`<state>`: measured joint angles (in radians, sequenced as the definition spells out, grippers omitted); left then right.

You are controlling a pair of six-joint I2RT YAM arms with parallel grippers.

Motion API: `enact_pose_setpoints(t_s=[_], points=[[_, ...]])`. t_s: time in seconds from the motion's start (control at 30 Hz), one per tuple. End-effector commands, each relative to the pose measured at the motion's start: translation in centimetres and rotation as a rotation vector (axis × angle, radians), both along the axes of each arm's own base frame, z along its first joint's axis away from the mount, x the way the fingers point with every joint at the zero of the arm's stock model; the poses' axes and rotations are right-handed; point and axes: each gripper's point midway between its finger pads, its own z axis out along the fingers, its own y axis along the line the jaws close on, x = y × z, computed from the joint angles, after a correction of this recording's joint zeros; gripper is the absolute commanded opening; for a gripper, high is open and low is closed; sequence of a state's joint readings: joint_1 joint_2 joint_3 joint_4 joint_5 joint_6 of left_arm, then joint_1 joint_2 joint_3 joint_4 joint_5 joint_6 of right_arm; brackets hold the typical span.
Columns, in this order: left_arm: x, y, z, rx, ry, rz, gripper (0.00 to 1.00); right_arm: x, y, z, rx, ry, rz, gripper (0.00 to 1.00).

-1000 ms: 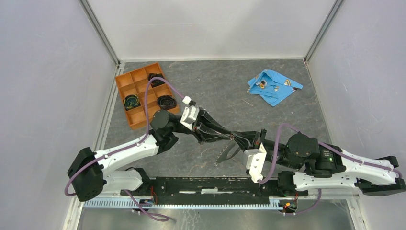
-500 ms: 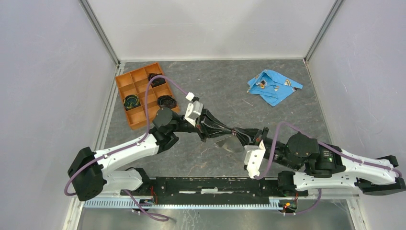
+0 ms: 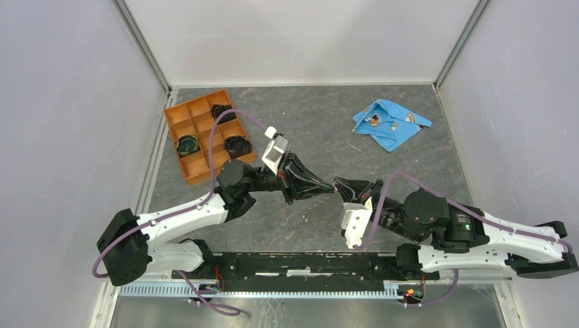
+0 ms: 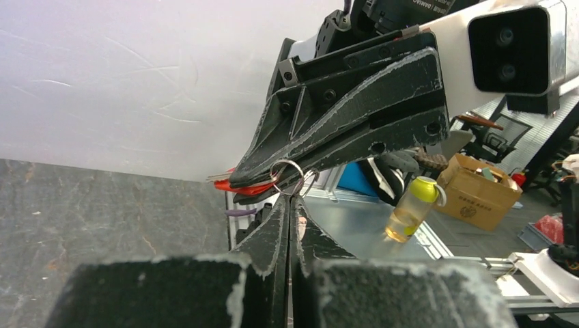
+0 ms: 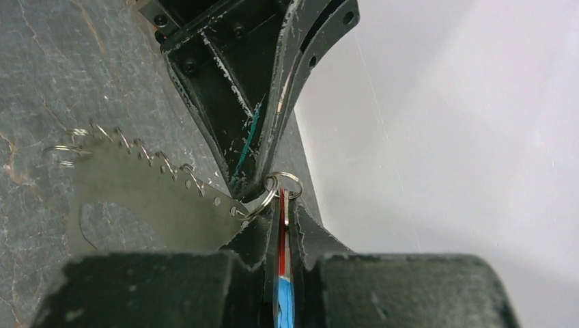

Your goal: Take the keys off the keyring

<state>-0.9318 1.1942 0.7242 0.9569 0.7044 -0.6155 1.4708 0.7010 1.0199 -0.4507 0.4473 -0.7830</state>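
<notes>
The two grippers meet tip to tip above the table's middle. My left gripper [image 3: 329, 186] [image 4: 289, 199] is shut on the thin silvery keyring [image 4: 287, 162]. My right gripper [image 3: 342, 184] [image 5: 281, 208] is shut on the red-headed key [image 5: 280, 229], which also shows in the left wrist view [image 4: 246, 186]. The keyring [image 5: 283, 175] sits right at the right gripper's tips, between both pairs of fingers. A flat grey piece [image 5: 136, 205] with a row of holes and small wire loops hangs from the ring.
An orange compartment tray [image 3: 171, 130] with black coiled rings [image 3: 236, 145] stands at the back left. A crumpled blue cloth [image 3: 390, 126] with small printed pictures lies at the back right. Grey walls close in the table on three sides.
Both grippers have moved a little away from the near edge while staying joined. The left wrist has turned. The hanging grey piece is still below the grippers.
</notes>
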Motion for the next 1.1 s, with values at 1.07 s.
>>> enact_pose_setpoints(t_s=[1.07], points=[[3.1, 1.5, 1.6, 0.003, 0.349, 0.068, 0.02, 1.3, -0.8, 0.4, -0.038, -0.029, -0.095, 0.01]])
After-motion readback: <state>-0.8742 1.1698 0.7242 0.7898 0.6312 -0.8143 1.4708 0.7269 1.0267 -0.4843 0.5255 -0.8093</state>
